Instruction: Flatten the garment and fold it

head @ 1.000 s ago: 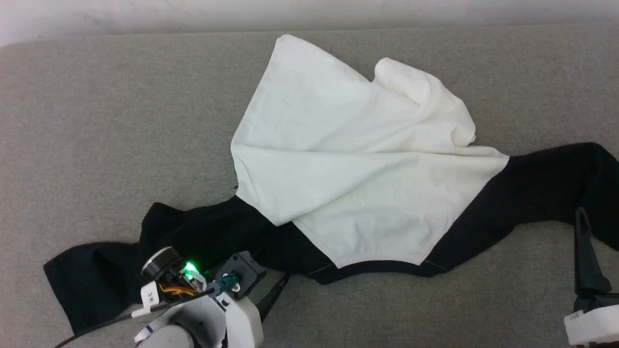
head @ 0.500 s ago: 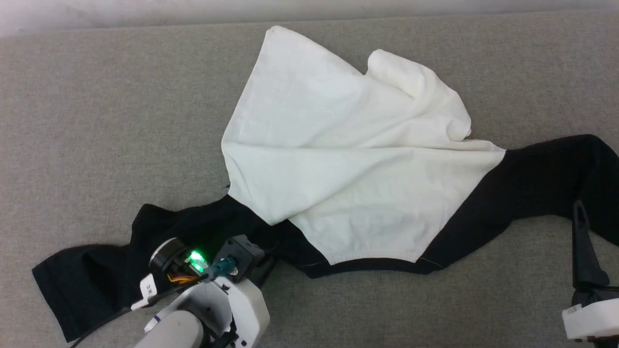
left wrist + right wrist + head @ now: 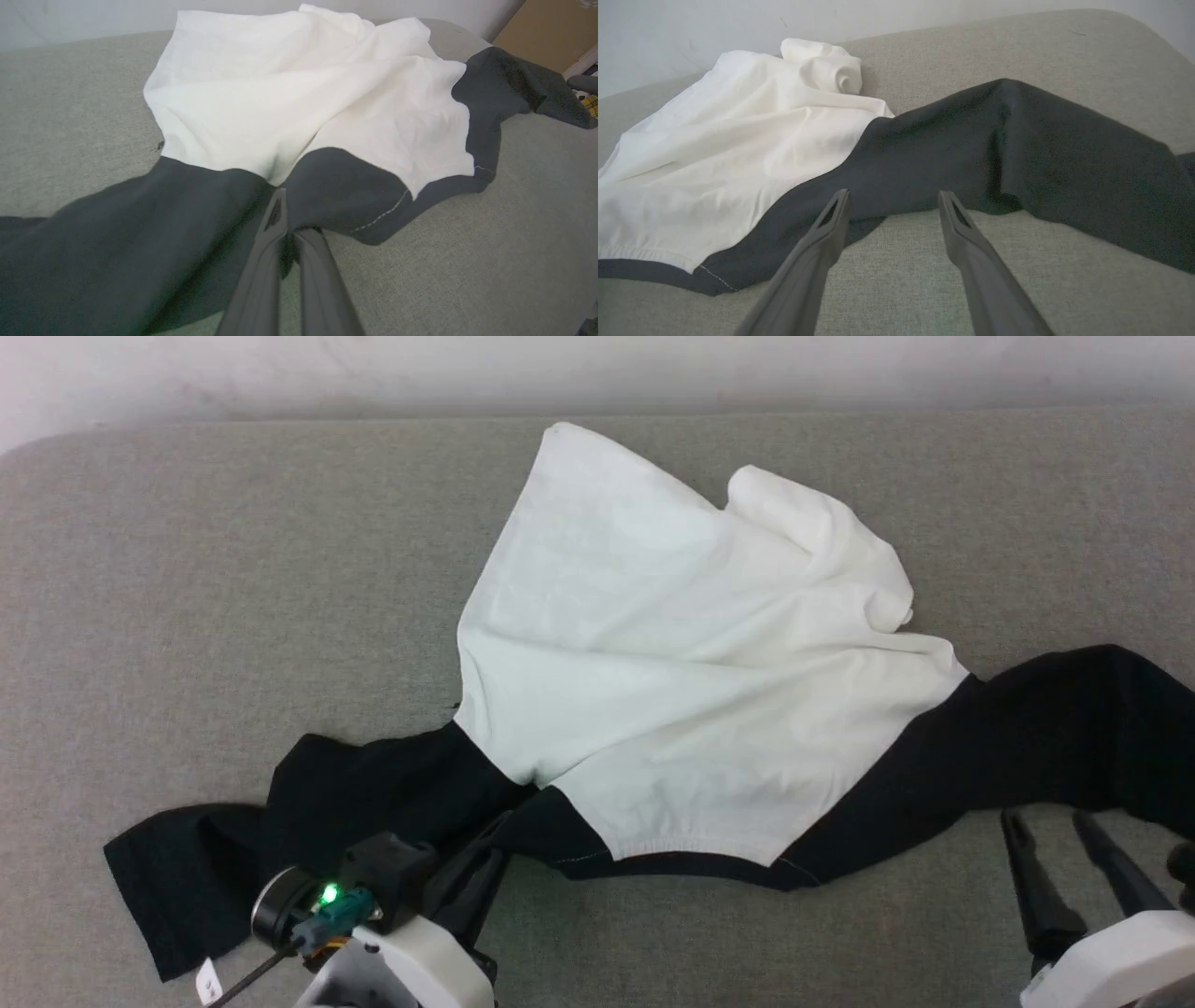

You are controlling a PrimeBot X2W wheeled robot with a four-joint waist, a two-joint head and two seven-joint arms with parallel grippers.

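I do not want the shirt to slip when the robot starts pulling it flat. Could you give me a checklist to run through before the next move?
1. Left gripper shut on the black edge of the garment: ok.
2. Right gripper open, fingers apart: ok.
3. Right gripper holding the black sleeve: not ok, nothing gripped.
4. Garment flat: not ok, white part bunched.
5. Whole garment on the grey surface: cannot tell, sleeve leaves the head view.
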